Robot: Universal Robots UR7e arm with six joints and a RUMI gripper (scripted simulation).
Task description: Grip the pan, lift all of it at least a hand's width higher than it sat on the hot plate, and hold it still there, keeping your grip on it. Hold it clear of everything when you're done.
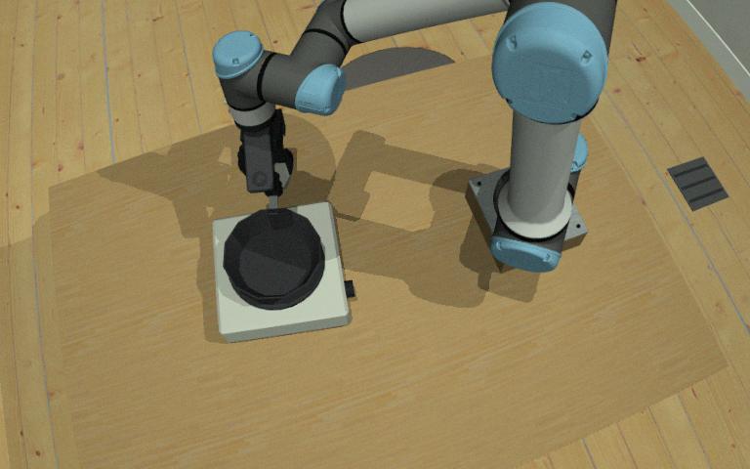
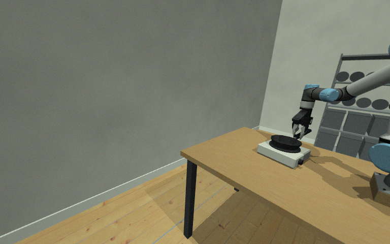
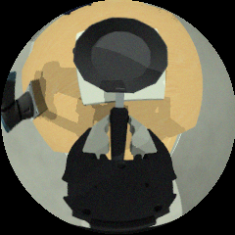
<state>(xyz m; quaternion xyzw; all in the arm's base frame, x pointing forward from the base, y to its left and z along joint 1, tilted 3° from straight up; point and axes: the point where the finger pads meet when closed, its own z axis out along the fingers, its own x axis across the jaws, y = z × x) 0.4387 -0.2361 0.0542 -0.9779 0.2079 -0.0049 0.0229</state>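
Observation:
A black round pan (image 1: 273, 258) sits on a white square hot plate on the wooden table. Its dark handle (image 3: 118, 128) points toward the table's far side and runs up between my fingers. My gripper (image 1: 270, 191) stands over the handle just behind the hot plate and is shut on it. In the wrist view the two pale fingers press the handle from both sides (image 3: 118, 139), with the pan (image 3: 119, 54) and hot plate ahead. From the side view the gripper (image 2: 300, 132) is low at the pan's far rim, and the pan (image 2: 286, 142) rests on the plate.
The arm's base (image 1: 527, 221) is bolted to the table to the right of the hot plate. A small black knob (image 1: 349, 287) sticks out of the plate's right side. A grey shelf rack (image 2: 356, 106) stands behind the table by the wall.

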